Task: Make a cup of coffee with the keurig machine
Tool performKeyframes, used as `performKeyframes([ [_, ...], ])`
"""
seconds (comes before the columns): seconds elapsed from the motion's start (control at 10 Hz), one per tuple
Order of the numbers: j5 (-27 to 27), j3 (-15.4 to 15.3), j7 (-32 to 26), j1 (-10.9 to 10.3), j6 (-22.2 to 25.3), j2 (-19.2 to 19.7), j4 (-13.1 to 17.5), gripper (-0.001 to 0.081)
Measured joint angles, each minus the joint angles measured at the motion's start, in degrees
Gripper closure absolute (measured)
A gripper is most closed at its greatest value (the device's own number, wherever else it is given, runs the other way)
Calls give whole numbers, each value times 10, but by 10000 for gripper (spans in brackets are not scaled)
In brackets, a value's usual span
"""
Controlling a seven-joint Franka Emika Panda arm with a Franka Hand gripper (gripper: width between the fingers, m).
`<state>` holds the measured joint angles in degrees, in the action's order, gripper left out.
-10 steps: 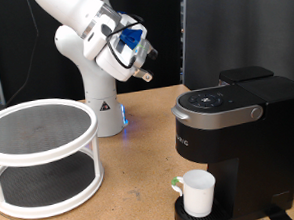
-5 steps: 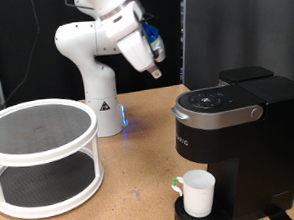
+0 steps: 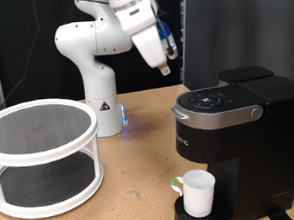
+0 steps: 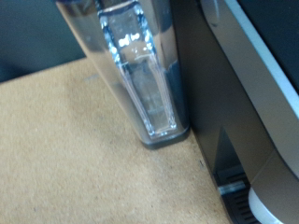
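Observation:
The keurig machine (image 3: 238,124) is tall and black and stands at the exterior view's right, its silver-grey lid handle (image 3: 219,114) down. The white cup (image 3: 198,193) sits upright on its drip tray (image 3: 184,216) under the spout. My gripper (image 3: 165,67) hangs in the air above the machine and to the left of it in the exterior view, clear of it. Its fingers taper to a single tip with nothing between them. The wrist view shows the machine's dark side (image 4: 234,84) and a clear plastic part (image 4: 140,75) standing on the table; the fingers do not show there.
A white two-tier round rack (image 3: 40,157) stands at the exterior view's left on the brown table (image 3: 132,191). The arm's white base (image 3: 96,88) is behind it at centre. A dark panel (image 3: 222,30) rises behind the machine.
The gripper has swung up and to the exterior view's right, from the left of the machine to a point nearer above its top. The cup and the machine have not moved.

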<state>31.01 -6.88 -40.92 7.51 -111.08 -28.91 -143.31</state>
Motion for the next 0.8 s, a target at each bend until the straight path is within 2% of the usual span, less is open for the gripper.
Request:
performKeyframes([
  [0.2,-33,-28,10,-1,6,3,33,5],
  [0.4,-41,-50,54,-1,18,13,73,5],
  [0.6,-40,-61,104,0,39,47,117,5],
  [0.8,-44,-62,91,0,33,46,115,5],
])
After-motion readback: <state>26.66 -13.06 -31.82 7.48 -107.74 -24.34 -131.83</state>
